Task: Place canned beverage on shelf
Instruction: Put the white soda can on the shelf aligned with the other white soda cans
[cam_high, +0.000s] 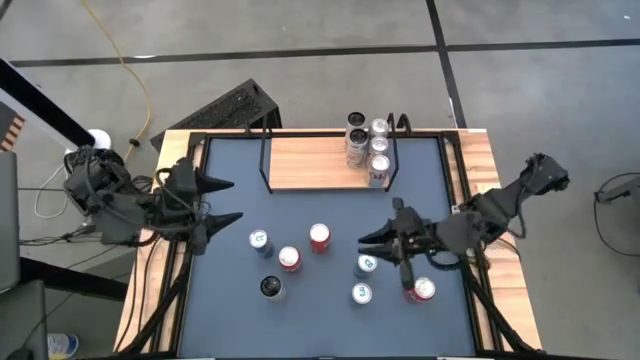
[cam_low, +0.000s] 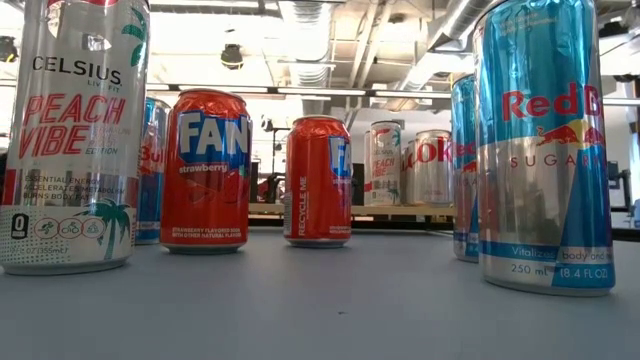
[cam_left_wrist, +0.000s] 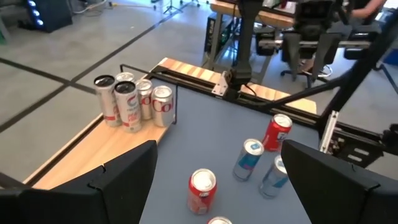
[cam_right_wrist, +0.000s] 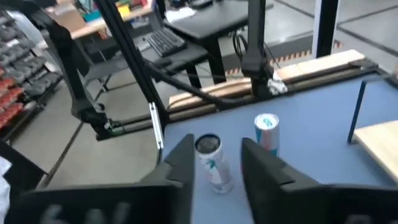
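I hold the right gripper (cam_high: 372, 238) open over mid-table, loose cans (cam_high: 320, 237) around it, five cans parked at the shelf's (cam_high: 310, 163) right end, left gripper (cam_high: 228, 200) open at the left edge

Two dark robot arms beside the table (cam_high: 470, 160)

Both arms are matte black and chunkily jointed; the left gripper (cam_high: 222, 200) and the right gripper (cam_high: 374, 238) each end in two pointed, wedge-shaped black fingers (cam_left_wrist: 118, 180), with black cabling along the links.

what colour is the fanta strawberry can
Red, with a blue logo panel and white lettering on the short strawberry Fanta can; the low view shows it best.
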